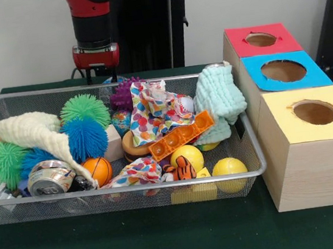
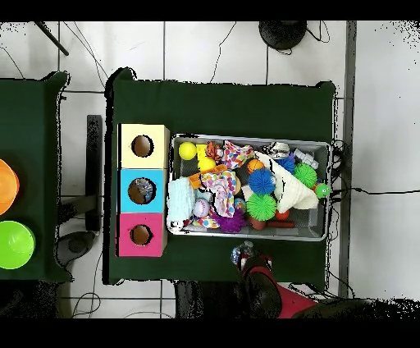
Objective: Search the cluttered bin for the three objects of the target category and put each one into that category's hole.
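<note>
- My hand (image 1: 98, 78) hangs behind the bin (image 1: 132, 191) at its far rim; I cannot tell its state.
- No bottles show among the clutter; one lies behind the bin, and whether any are buried I cannot tell.
- I judge them light, crushable, slippery: grip across the body.
- The blue-topped hole (image 1: 283, 70) waits beside the bin.

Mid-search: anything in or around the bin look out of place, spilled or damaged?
A clear bottle lies on the table behind the bin. The pale blue cloth appears to lap over the bin rim at the end nearest the boxes. The silver can by the near rim lies on its side.
</note>
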